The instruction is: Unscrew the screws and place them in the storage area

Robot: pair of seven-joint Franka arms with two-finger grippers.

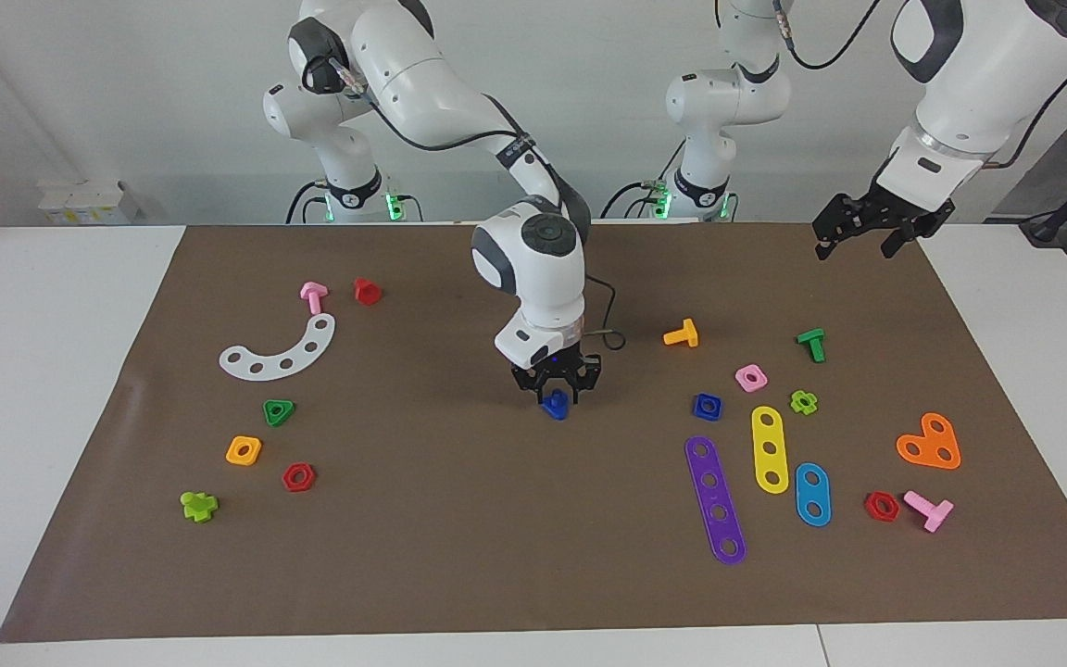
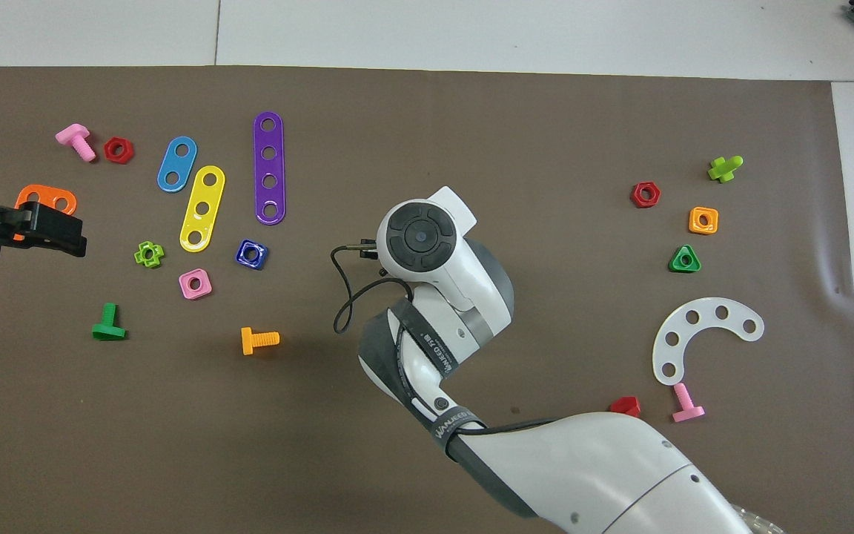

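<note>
The blue screw (image 1: 555,406) stands on the brown mat (image 1: 459,537) near its middle. My right gripper (image 1: 557,396) is down around it, its fingertips closing on either side of the screw's head but not yet gripping it. In the overhead view the right arm's wrist (image 2: 419,237) hides both the screw and the fingers. The matching blue square nut (image 1: 707,406) (image 2: 250,253) lies toward the left arm's end, beside a pink square nut (image 1: 751,377). My left gripper (image 1: 872,236) (image 2: 56,231) hangs open and empty, high over the mat at the left arm's end.
Purple (image 1: 715,500), yellow (image 1: 770,449) and blue (image 1: 812,494) strips, an orange bolt (image 1: 682,334), a green bolt (image 1: 811,344) and an orange heart plate (image 1: 930,442) lie at the left arm's end. A white arc (image 1: 279,350), coloured nuts and bolts lie at the right arm's end.
</note>
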